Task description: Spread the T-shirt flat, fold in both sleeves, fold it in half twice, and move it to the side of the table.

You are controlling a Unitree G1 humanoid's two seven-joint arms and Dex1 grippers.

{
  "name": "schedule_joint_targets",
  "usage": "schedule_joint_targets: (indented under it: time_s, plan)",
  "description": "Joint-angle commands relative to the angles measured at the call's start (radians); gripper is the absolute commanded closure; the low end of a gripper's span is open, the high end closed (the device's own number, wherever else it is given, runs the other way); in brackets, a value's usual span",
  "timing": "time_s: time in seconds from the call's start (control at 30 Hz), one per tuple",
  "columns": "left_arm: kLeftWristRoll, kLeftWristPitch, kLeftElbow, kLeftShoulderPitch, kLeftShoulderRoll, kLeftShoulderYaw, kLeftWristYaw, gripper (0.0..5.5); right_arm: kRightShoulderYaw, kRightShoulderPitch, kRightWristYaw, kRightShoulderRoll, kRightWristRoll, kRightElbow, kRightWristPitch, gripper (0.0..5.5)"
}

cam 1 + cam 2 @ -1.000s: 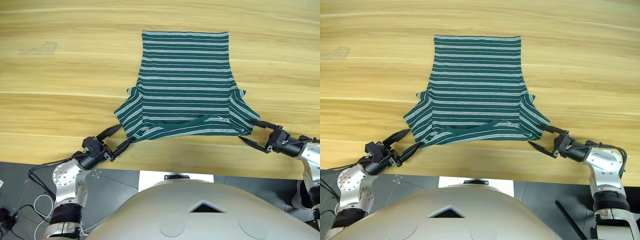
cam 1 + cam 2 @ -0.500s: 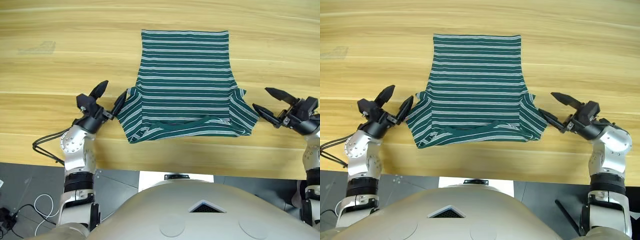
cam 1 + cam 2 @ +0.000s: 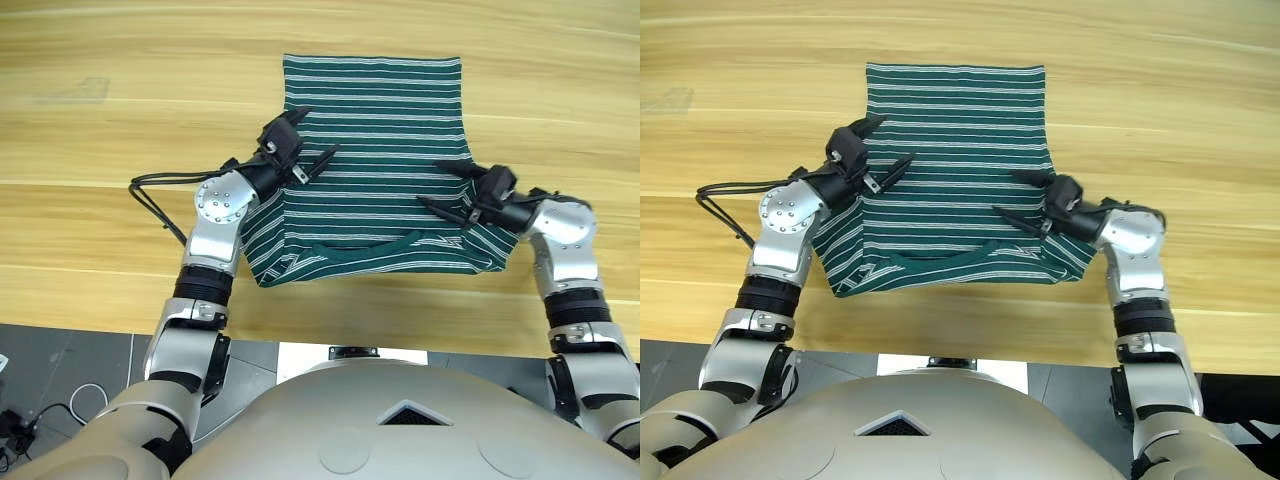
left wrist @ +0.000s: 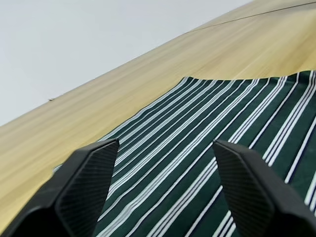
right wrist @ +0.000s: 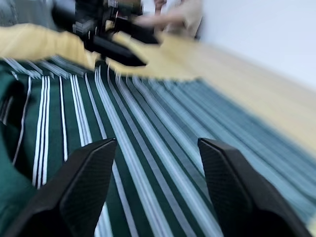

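Well, the left hand [image 3: 322,128] hangs over the left flank of the T-shirt [image 3: 372,90], its fingers spread and holding nothing, tips toward the shirt's middle. The T-shirt lies on the bench [image 3: 120,130] with its long axis running away from the robot, collar nearest. Over the shirt's right flank the right hand [image 3: 428,182] is spread and empty too, pointing across the middle. Each hand sits just inside its own sleeve, the right one nearer, so I'd guess the sleeve folds come next.

Tabletop [image 3: 110,70] room — either side of T-shirt [image 3: 375,120]
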Motion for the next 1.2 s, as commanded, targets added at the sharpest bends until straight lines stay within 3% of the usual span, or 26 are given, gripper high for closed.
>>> schedule_joint_targets:
  time_s: [0.03,0.4,1.2]
  plan:
    - [0.012,0.014,0.083,-0.044,-0.033,-0.039,-0.040,1.98,0.053,-0.015,-0.078,0.078,-0.091,0.083,-0.066,2.44]
    - [-0.048,0.039,0.093,0.047,-0.063,-0.015,-0.065,1.98,0.053,0.066,-0.037,0.037,-0.066,0.054,-0.112,2.44]
    - [-0.015,0.075,0.302,-0.064,-0.088,-0.008,-0.040,1.98,0.140,0.163,0.158,-0.051,-0.014,-0.124,-0.046,2.44]
